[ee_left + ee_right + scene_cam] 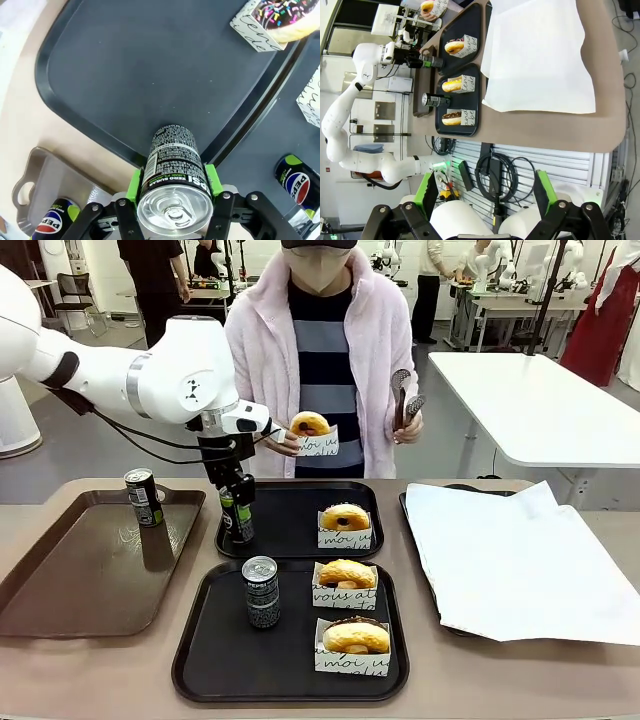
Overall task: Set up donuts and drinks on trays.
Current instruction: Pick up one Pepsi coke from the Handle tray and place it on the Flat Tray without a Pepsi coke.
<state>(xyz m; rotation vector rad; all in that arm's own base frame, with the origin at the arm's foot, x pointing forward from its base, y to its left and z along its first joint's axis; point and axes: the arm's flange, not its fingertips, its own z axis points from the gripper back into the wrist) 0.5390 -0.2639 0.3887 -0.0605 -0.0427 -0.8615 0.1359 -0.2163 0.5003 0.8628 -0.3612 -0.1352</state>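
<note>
- Over the far black tray [290,525], at its left end, your left gripper [236,508] pinches a black-green can [175,170] upright by its sides, green pads pressed to the label just under the silver top. Gripping it high probably leaves the base free to seat flat.
- From the left wrist view, the can stands just inside the tray's rim; you cannot tell whether its base touches the floor yet.
- On that tray's right side sits one boxed donut [345,524], so the can fills the open left half.
- Nearer you, the second black tray [215,660] looks complete: a can [262,591] on the left, two boxed donuts [346,582] stacked along the right. The far tray seems to be copying that layout.
- Across the table, the person's hand [285,443] holds out another boxed donut [311,432], likely the far tray's second.
- One more can [143,496] waits on the brown tray [80,580].
- Your right gripper [485,197] is spread wide and empty, parked well back from the table.
</note>
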